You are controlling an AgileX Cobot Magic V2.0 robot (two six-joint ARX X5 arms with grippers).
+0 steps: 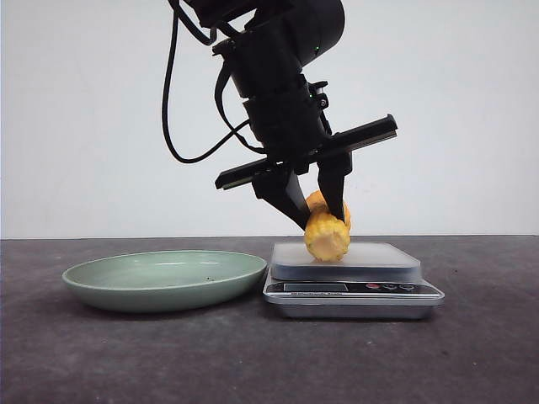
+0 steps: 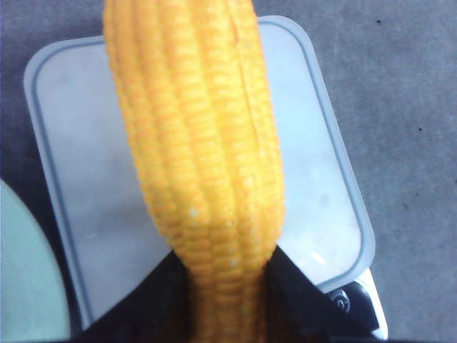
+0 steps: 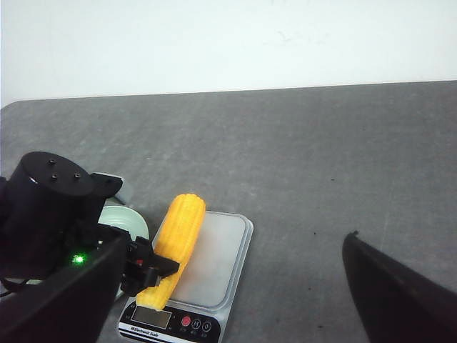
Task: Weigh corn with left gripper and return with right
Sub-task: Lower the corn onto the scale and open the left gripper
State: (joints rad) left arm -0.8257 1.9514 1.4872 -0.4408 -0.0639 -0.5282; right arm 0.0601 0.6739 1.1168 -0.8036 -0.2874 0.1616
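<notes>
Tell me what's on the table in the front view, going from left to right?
Green plate → scale, with the corn on its tray, held by the left gripper.

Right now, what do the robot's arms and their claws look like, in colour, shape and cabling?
The left arm is matte black, a thick rounded body with a loose black cable looping beside it. Its left claw has a long flat black crossbar and two tapering black fingers. A small green light glows on it. Of the right claw, only two dark, wedge-shaped fingers show.
</notes>
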